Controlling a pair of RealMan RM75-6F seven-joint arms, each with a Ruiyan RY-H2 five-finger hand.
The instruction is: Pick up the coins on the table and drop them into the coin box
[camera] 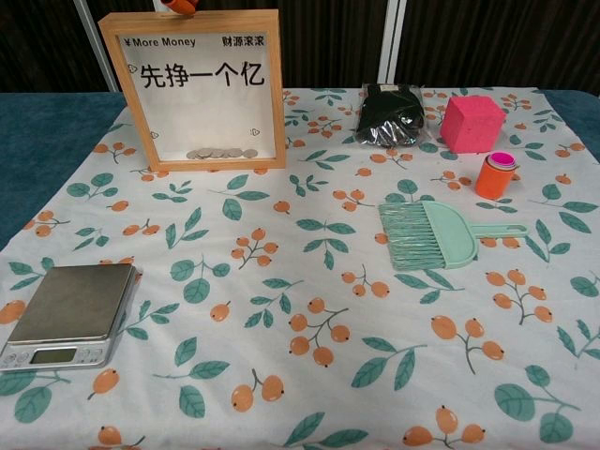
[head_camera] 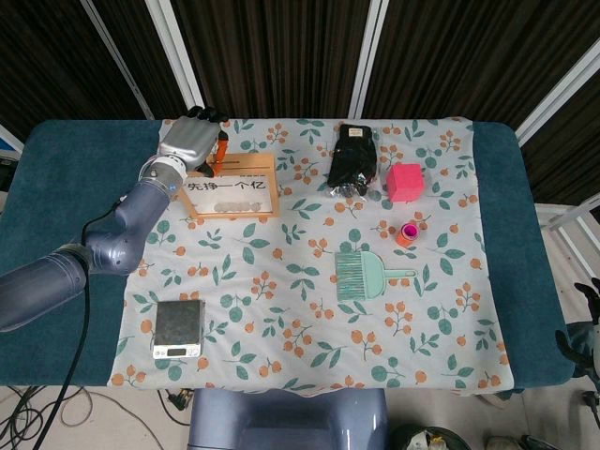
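The coin box (head_camera: 232, 186) is a wooden frame with a clear front, standing upright at the back left of the cloth; in the chest view the coin box (camera: 202, 89) shows several coins (camera: 221, 153) lying at its bottom. My left hand (head_camera: 192, 141) hovers over the box's top left edge, its orange fingertips (head_camera: 221, 148) drawn together just above the rim. One orange fingertip (camera: 180, 5) pokes into the chest view. No coin shows between the fingers. No loose coins lie by the black pouch (head_camera: 354, 157). My right hand (head_camera: 583, 323) is barely visible off the table's right edge.
A pink cube (head_camera: 406, 181), an orange and pink cap (head_camera: 407, 233) and a green brush (head_camera: 364, 275) lie right of centre. A digital scale (head_camera: 178, 328) sits at the front left. The floral cloth (head_camera: 300, 309) covers the blue table (head_camera: 66, 187).
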